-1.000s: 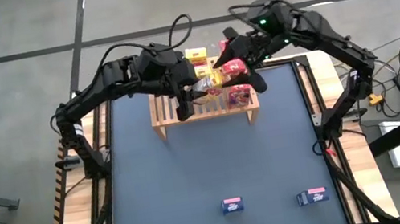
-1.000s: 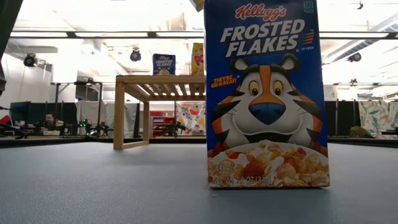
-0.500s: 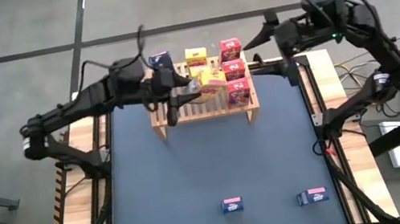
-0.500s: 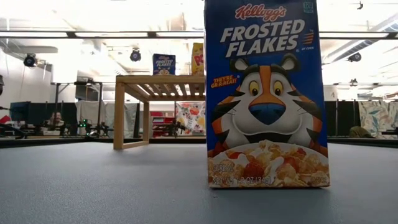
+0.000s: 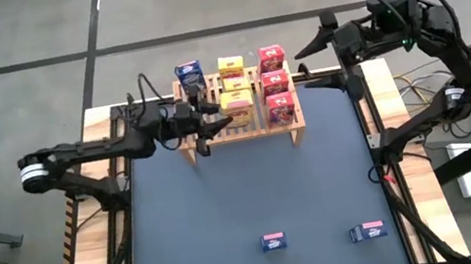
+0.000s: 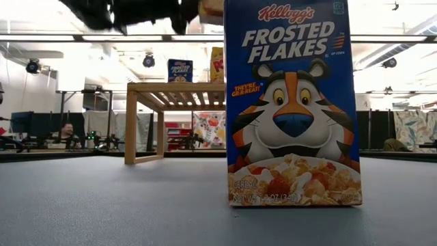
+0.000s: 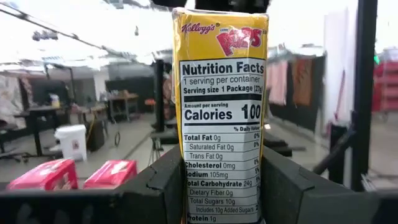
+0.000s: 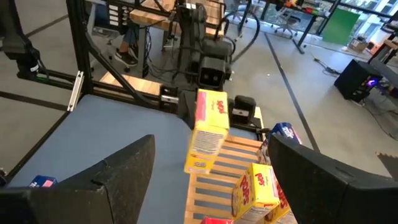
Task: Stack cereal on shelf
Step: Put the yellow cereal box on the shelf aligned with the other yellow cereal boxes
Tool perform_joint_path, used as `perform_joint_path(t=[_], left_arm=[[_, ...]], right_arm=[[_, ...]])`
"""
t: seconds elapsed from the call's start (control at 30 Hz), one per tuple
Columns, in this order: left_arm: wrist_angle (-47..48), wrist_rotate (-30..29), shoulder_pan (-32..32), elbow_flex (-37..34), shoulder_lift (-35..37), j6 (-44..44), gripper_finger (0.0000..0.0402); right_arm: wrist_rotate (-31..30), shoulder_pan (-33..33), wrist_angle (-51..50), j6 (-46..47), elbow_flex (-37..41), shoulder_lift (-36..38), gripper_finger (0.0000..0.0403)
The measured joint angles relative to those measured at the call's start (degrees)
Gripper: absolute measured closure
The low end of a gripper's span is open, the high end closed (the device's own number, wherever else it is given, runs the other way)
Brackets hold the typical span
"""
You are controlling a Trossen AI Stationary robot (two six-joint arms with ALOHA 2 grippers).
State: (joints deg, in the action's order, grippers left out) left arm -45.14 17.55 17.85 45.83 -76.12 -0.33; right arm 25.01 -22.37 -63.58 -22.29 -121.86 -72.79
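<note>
Cereal in yellow, one yellow box (image 7: 221,112), sits clamped between your left gripper's (image 5: 214,116) fingers (image 7: 155,186), held over the shelf's (image 5: 192,144) middle beside the other yellow boxes. Placing looks to be the step in hand: lower it onto the slats, then release. Your right gripper (image 8: 211,186) waits far right, fingers apart. Two blue boxes (image 5: 274,241) lie near
</note>
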Motion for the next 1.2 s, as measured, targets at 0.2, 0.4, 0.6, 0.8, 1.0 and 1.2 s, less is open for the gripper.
perform_joint_path(t=[0.2,0.4,0.6,0.8,1.0,1.2], left_arm=[[-17.4,2.2,2.7,-5.8,-8.6,-4.2,0.0259],[-22.5,4.5,3.4,-4.6,-16.5,-5.2,0.0259],[-22.8,4.4,3.4,-3.5,-20.1,-5.1,0.0259],[-23.8,4.0,3.6,-6.2,-18.3,-4.9,0.0259],[-25.3,-0.3,3.6,-9.8,-15.3,-4.1,0.0259],[-25.4,-0.7,3.6,-10.9,-15.2,-4.1,0.0259]], right_arm=[[0.0,0.0,-0.5,-0.3,0.0,-0.7,0.0103],[0.4,0.0,-1.0,-0.3,0.0,-1.3,0.0105],[0.4,0.0,-1.9,-0.3,0.1,-1.6,0.0106],[0.4,0.0,-2.6,-0.4,0.2,-1.6,0.0103],[0.4,0.0,-2.6,-0.9,0.3,-1.6,0.0105],[0.4,0.0,-2.6,-1.4,1.4,-1.7,0.0106]])
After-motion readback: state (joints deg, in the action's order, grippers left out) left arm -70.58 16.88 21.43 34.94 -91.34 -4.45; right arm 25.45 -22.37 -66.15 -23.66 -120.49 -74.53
